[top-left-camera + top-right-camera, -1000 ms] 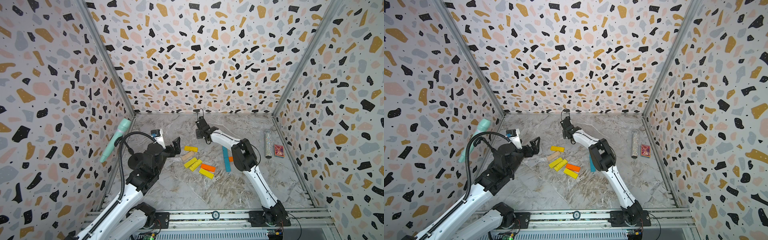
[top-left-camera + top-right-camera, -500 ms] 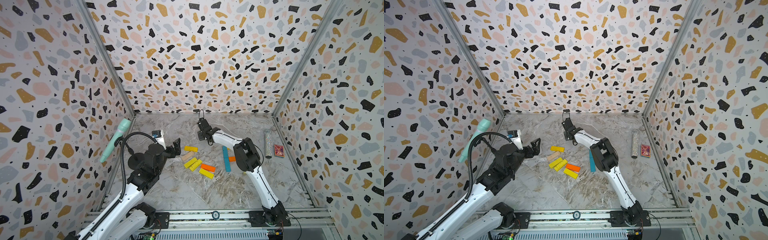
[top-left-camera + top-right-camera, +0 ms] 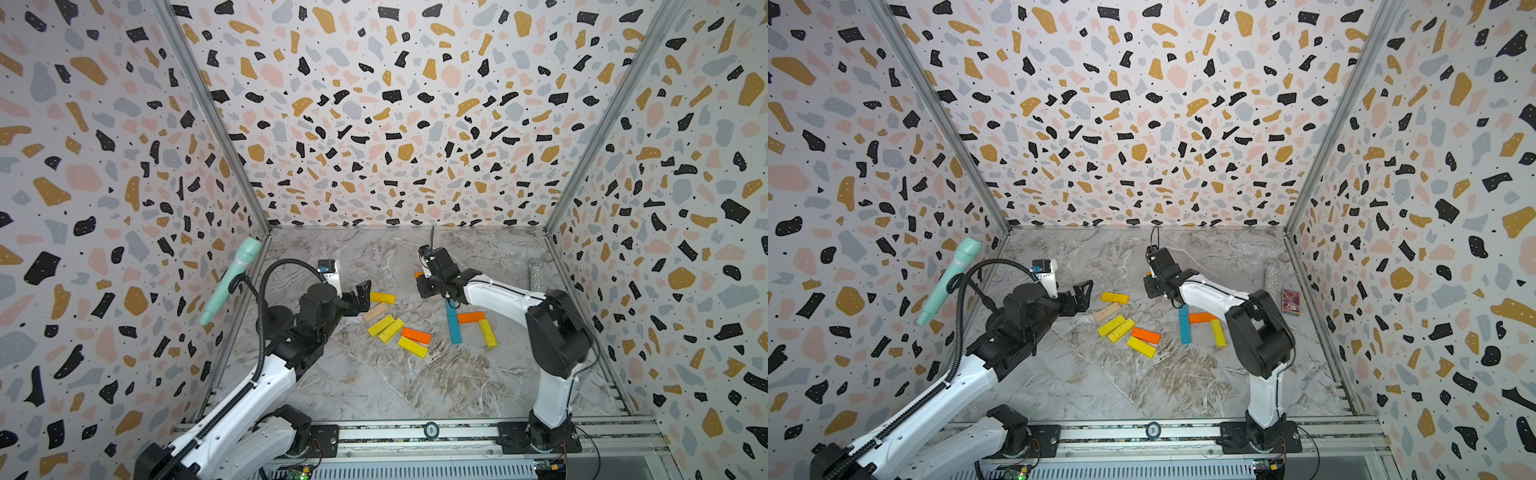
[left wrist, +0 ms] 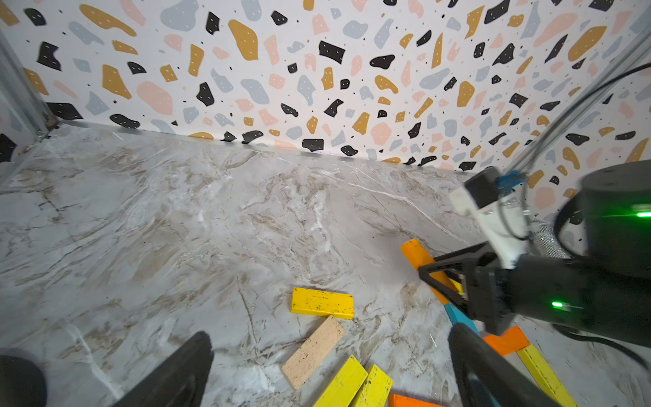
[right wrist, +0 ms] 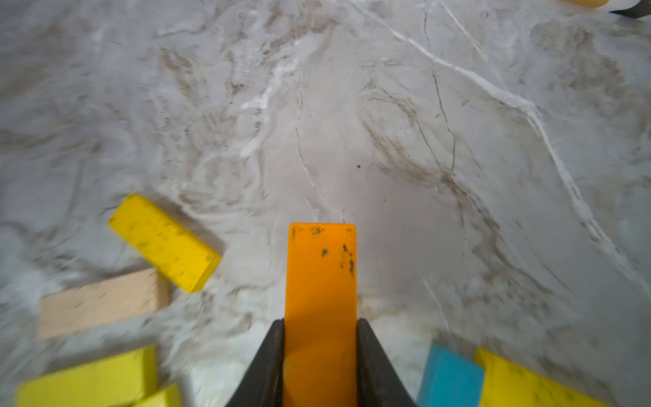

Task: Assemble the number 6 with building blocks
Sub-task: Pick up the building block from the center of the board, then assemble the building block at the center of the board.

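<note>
Marble floor (image 3: 374, 395), terrazzo walls (image 3: 395, 104); right hand (image 5: 320, 322) grips 1 orange block (image 5: 320, 267); left hand (image 4: 331, 334) spread wide.

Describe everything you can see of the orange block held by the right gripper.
The orange block is a flat rectangular plank, seemingly painted wood, its top face flecked with dark scuffs near the far end. The right gripper is shut on it, black jaws pressing its two long edges, one end sticking out ahead. It is held clear of the table.
</note>
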Robot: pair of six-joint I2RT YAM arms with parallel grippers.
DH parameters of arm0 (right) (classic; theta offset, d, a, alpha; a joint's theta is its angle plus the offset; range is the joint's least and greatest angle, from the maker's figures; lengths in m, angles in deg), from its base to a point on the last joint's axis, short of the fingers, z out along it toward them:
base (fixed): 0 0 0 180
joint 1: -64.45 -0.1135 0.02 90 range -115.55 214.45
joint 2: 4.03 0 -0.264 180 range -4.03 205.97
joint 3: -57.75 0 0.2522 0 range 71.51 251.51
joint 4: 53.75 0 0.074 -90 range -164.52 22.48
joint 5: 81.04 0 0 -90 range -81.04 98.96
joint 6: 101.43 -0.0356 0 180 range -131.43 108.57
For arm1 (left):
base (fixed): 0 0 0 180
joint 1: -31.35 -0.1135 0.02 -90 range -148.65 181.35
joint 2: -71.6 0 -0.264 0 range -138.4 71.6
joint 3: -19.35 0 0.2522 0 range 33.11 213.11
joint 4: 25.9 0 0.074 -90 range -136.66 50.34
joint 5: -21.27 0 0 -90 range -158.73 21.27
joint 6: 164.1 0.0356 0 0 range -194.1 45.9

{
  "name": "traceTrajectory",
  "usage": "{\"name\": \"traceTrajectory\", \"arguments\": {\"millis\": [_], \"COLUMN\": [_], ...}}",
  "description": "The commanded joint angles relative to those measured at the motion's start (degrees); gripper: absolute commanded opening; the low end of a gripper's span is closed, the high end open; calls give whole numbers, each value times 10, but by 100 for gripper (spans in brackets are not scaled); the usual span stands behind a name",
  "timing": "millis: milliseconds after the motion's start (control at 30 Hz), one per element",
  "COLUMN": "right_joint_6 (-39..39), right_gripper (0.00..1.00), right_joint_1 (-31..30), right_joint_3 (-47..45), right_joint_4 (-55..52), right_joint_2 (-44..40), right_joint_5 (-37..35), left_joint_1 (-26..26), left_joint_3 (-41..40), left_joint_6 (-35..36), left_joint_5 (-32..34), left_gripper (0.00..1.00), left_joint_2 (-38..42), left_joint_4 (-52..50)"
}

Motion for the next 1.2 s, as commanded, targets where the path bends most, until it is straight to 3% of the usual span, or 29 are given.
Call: {"name": "traceTrajectory", "arguments": {"millis": [0, 233, 467, 600, 933, 1167], "right_joint_6": [-48, -211, -391, -461, -525, -526], "right_gripper": [22, 23, 23, 23, 26, 53], "right_joint_1": [-9, -70, -133, -149, -153, -146], "right_joint_3": [-83, -260, -361, -424, -512, -519], "right_joint_4": [2, -90, -201, -193, -161, -157], "right_joint_2": [-107, -295, -406, -449, -465, -454], "right_joint_5": [2, -76, -129, -124, -121, -92], "left_joint_1": [-3, 0, 12, 27, 33, 34], "left_joint_3": [15, -4, -14, -22, -40, -55], "left_joint_6": [12, 3, 6, -1, 8, 6], "left_joint_5": [-62, -140, -166, -177, -174, -173], "left_gripper": [99, 99, 99, 99, 99, 99], "left_joint_2": [-24, -58, -66, -67, -51, -47], "left_joint_4": [39, 77, 71, 79, 66, 65]}}
